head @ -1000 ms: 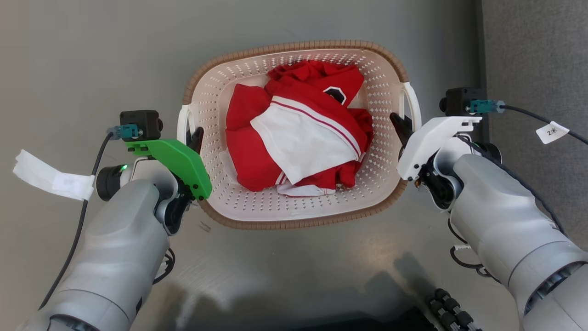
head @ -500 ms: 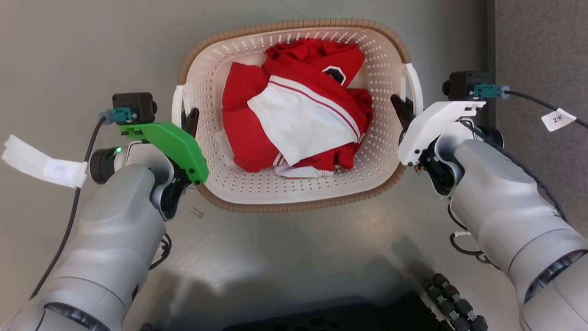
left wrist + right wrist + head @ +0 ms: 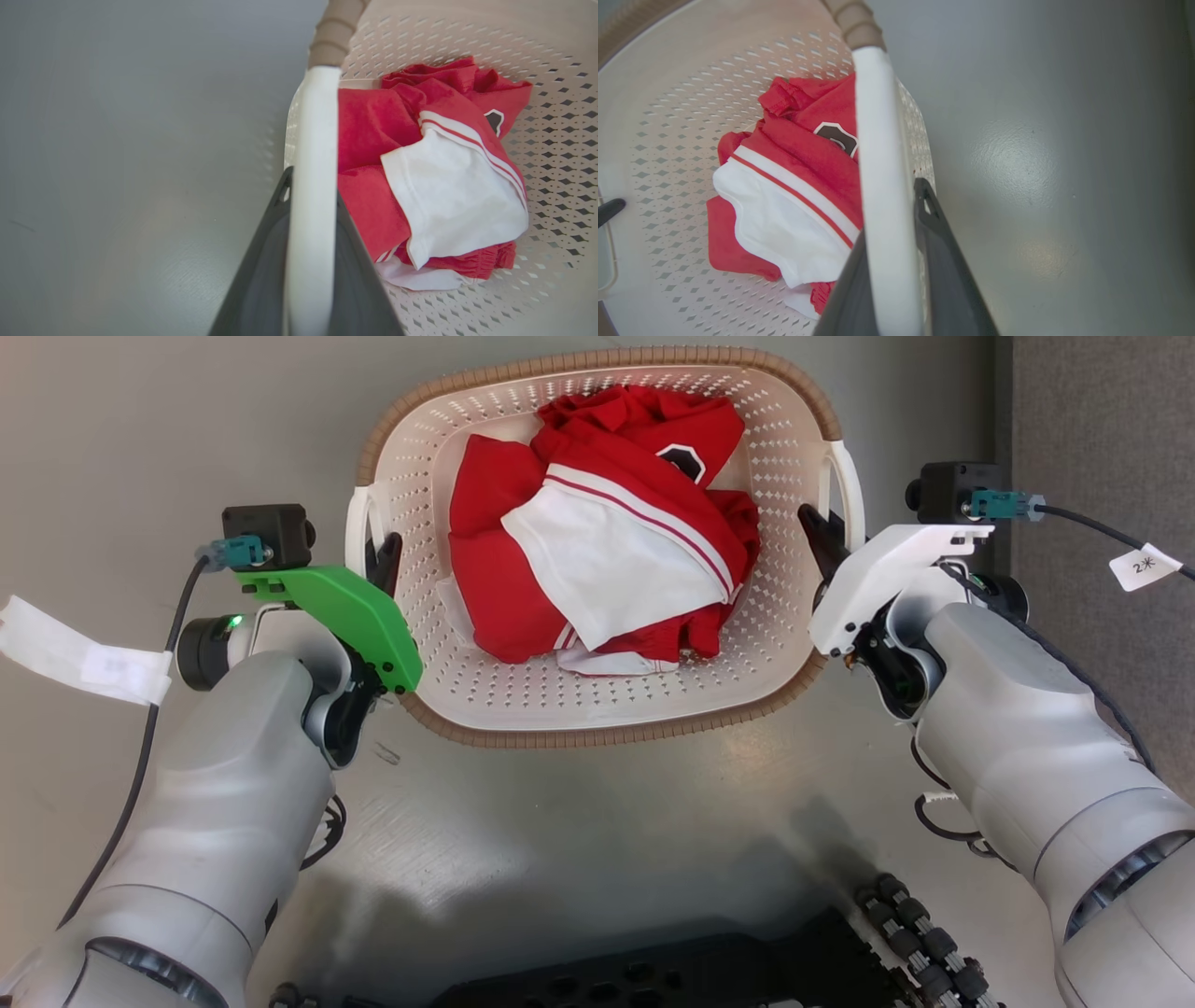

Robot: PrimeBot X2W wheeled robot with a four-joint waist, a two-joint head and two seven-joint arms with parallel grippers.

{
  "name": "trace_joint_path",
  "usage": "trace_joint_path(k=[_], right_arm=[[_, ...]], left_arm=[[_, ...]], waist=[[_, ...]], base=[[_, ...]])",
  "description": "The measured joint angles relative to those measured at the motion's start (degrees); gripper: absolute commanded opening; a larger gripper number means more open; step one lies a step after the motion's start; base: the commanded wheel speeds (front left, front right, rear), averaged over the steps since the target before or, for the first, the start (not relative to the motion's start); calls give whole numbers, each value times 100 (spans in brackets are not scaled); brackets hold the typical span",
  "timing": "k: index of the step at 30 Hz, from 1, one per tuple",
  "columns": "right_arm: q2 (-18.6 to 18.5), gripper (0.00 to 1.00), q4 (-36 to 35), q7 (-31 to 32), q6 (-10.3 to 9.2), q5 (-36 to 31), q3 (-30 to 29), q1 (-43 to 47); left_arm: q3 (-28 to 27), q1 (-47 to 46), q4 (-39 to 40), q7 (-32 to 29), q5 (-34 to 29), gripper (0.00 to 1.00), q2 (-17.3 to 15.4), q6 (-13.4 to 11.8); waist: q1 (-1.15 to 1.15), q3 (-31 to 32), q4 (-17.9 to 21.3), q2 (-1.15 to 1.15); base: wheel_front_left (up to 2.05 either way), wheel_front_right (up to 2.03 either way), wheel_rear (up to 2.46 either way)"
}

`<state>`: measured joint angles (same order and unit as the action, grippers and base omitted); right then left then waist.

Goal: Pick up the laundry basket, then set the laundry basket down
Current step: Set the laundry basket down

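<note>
The laundry basket (image 3: 437,448), cream and perforated with a brown braided rim, sits at the top centre of the head view with red and white clothes (image 3: 607,551) inside. My left gripper (image 3: 373,555) is shut on its white left handle (image 3: 353,532). In the left wrist view that handle (image 3: 312,140) runs between the two dark fingers (image 3: 261,261). My right gripper (image 3: 826,527) is shut on the right handle (image 3: 848,485). The right wrist view shows this handle (image 3: 878,140) pinched between its fingers (image 3: 943,261).
Grey smooth floor (image 3: 597,840) lies all around the basket. A darker carpeted strip (image 3: 1102,411) runs along the right edge. My black base (image 3: 653,980) and a ribbed cable (image 3: 920,943) show at the bottom. A white tape tag (image 3: 84,658) hangs off the left cable.
The head camera has tilted, showing more of the base. Both grippers and the basket have moved up the picture together, and the basket looks slightly larger. Both grips are unchanged.
</note>
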<state>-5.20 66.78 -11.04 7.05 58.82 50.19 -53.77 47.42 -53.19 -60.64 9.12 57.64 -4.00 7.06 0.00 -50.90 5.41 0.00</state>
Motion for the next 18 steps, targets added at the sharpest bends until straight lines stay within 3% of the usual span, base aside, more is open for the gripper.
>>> trace_joint_path(k=[14,15,16,17,18], right_arm=[[33,0,79,-54,0,55,13,-8],[46,38,129,-54,1,60,13,-16],[54,95,158,-54,1,69,11,-23],[56,100,181,-55,2,85,2,-32],[55,100,201,-55,8,100,-3,-46]], left_arm=[[96,-79,-42,7,121,0,7,0],[115,-79,-44,7,126,4,13,0],[114,-79,-45,7,136,44,21,0],[111,-79,-51,9,176,87,30,0],[110,-79,-44,9,199,100,31,8]], waist=[[0,-124,9,0],[0,-140,3,0],[0,-148,-1,0],[0,-155,-5,0],[0,-160,-10,0]], base=[[0,0,0],[0,0,0],[0,0,0],[0,0,0],[0,0,0]])
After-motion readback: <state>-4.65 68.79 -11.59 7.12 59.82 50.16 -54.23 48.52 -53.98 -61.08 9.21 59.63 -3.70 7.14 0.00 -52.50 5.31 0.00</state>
